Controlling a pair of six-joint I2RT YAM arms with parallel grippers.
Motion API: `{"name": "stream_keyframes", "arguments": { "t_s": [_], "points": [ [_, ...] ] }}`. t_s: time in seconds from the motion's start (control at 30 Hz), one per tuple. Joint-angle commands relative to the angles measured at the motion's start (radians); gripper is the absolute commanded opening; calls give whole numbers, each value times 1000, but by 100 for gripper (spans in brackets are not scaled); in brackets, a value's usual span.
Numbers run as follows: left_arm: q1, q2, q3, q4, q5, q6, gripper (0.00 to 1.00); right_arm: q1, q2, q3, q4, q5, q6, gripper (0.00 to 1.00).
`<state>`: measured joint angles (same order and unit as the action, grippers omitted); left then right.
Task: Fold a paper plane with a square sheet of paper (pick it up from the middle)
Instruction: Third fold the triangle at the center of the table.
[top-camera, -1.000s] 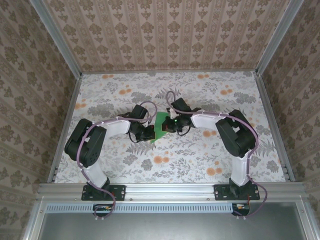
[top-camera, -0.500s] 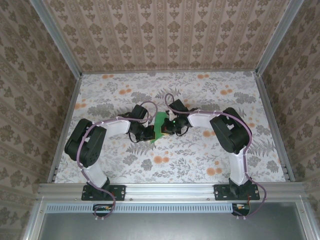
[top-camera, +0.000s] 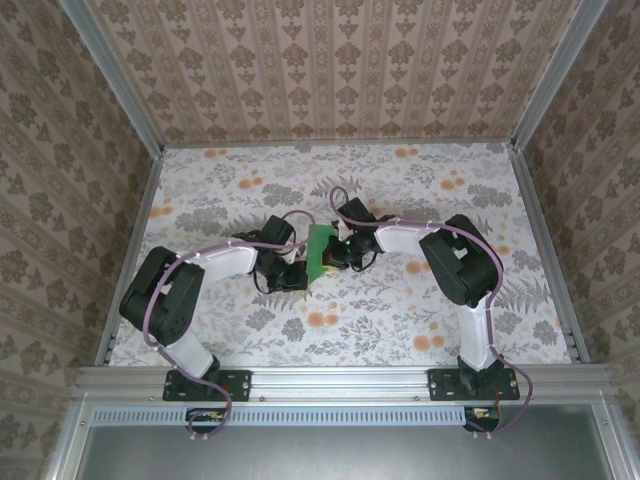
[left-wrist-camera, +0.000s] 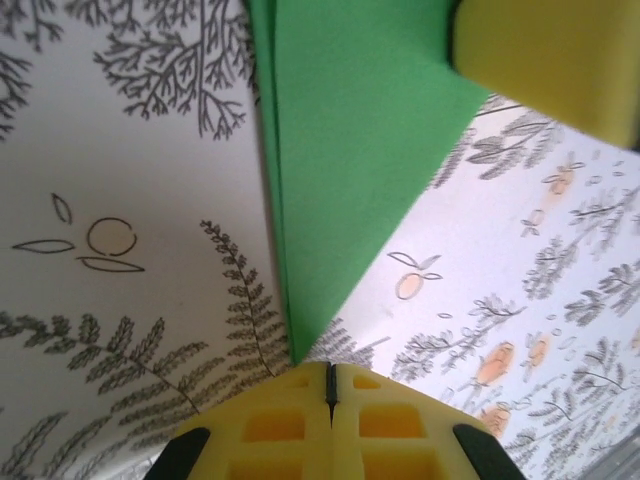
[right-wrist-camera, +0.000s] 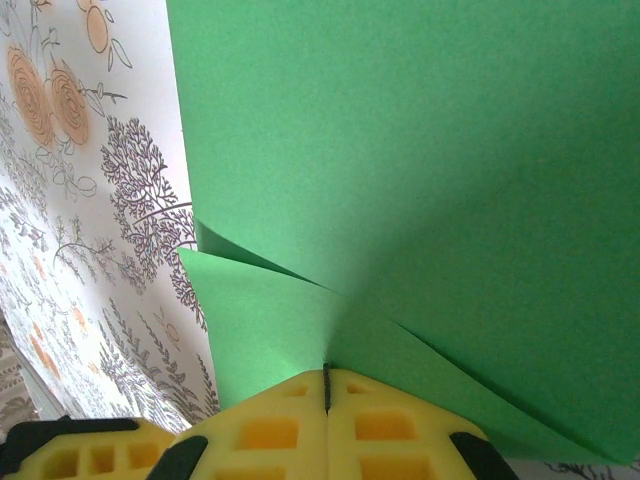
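Observation:
The square sheet of paper (top-camera: 320, 248) is bright green and folded into layers, lying nearly flat mid-table between the two grippers. My right gripper (top-camera: 337, 252) is at its right side. In the right wrist view the shut tips of that gripper press on the paper's (right-wrist-camera: 450, 150) folded flap, whose edge runs past them. My left gripper (top-camera: 297, 274) is at the paper's near-left corner. In the left wrist view the paper's (left-wrist-camera: 350, 150) pointed corner ends at the tip of the shut left gripper (left-wrist-camera: 330, 375), beside its seam. A yellow fingertip (left-wrist-camera: 545, 55) of the right gripper shows above.
The tabletop (top-camera: 420, 310) has a floral print with orange blossoms. Patterned walls and aluminium rails (top-camera: 540, 230) enclose it on three sides. Both arm bases are bolted on the near rail (top-camera: 330, 380). Open table lies behind and in front of the paper.
My right gripper has come down closer to the table. The left arm's elbow has swung down and left while its gripper moved nearer, along the paper's edge to its corner.

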<state>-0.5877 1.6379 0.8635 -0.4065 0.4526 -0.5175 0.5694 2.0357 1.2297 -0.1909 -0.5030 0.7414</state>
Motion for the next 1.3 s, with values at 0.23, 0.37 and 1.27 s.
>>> {"name": "stream_keyframes", "arguments": {
  "t_s": [0.23,0.37,1.27],
  "points": [
    [-6,-86,67,176,-54,-118,11,-25,-132,-56,52,-13,61,13],
    [-16,-28,108,193,-87,-125,14,-56,-190,-103,87,-1,81,27],
    [6,208,185,58,-297,-220,11,-126,-169,-191,113,16,138,61]
  ]
}}
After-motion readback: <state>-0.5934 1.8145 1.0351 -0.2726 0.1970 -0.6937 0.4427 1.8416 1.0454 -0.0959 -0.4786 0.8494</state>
